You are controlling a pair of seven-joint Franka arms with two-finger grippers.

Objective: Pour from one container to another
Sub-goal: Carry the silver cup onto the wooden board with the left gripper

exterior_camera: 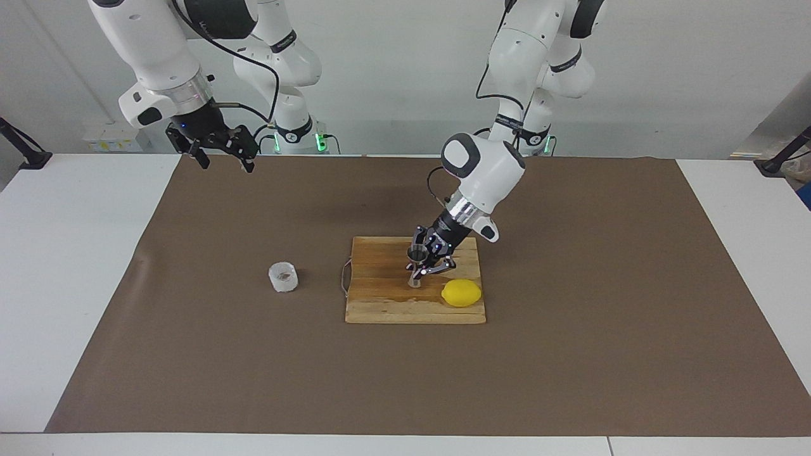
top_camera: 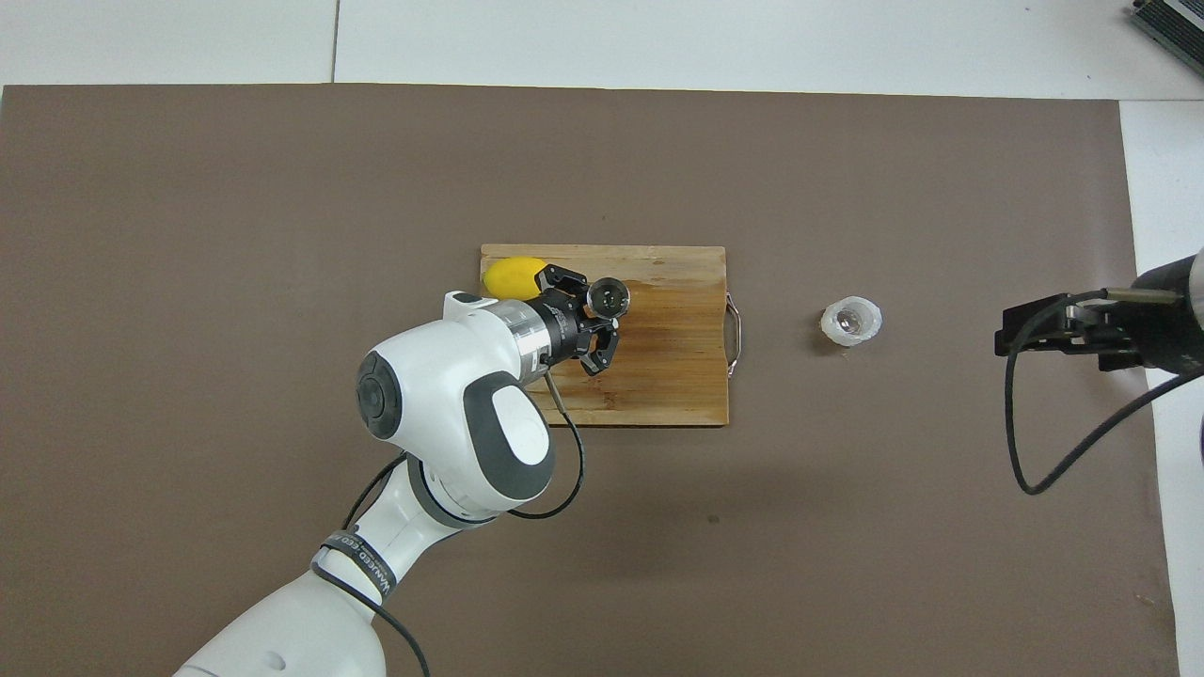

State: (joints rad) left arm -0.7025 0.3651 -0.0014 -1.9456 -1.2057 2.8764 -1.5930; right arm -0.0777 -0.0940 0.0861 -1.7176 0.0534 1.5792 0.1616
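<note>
My left gripper (exterior_camera: 420,268) is shut on the waist of the shiny steel hourglass jigger (exterior_camera: 415,265), holding it roughly upright, low over the middle of the wooden cutting board (exterior_camera: 380,307). From overhead the jigger's round rim (top_camera: 609,297) shows just past the left gripper (top_camera: 599,314). The small frosted whitish cup (exterior_camera: 283,277) stands on the brown mat beside the board's handle, toward the right arm's end, and is also seen from above (top_camera: 851,321). My right gripper (exterior_camera: 222,154) waits open and empty over the mat's corner close to its own base, also visible overhead (top_camera: 1014,334).
A yellow lemon (exterior_camera: 461,293) lies on the board's corner toward the left arm's end, partly covered by my left arm from above (top_camera: 508,276). The cutting board (top_camera: 677,376) has a wire handle (top_camera: 735,334) facing the cup. A brown mat (exterior_camera: 570,354) covers the white table.
</note>
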